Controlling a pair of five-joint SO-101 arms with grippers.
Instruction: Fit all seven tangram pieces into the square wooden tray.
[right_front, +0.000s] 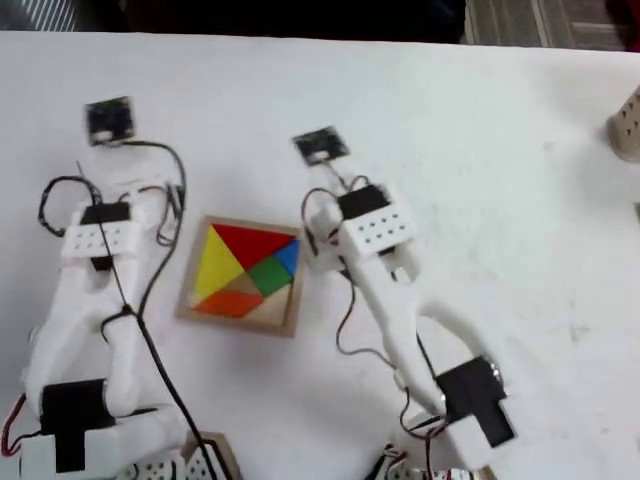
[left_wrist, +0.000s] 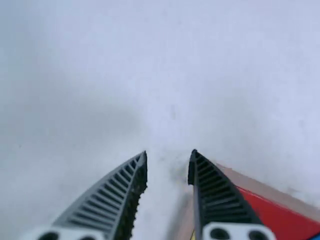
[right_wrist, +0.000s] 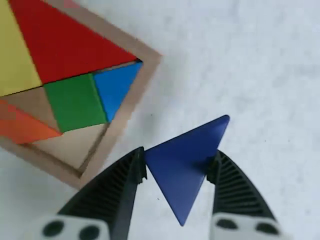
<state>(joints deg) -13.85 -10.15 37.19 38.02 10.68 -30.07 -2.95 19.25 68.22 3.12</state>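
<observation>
The right end effector (right_wrist: 176, 167) is clenched on a dark blue triangle (right_wrist: 187, 162), one finger against a corner and the other against the opposite edge, and holds it over the white table (right_front: 500, 150) just beside a corner of the wooden tray (right_front: 240, 322). In the tray lie a red triangle (right_wrist: 65, 45), a yellow triangle (right_wrist: 15, 55), a green square (right_wrist: 75, 102), a light blue triangle (right_wrist: 115, 85) and an orange piece (right_wrist: 25, 127), with some bare wood between them. The left end effector (left_wrist: 167, 160) is released, with nothing between its fingers, over the table near another corner of the tray.
</observation>
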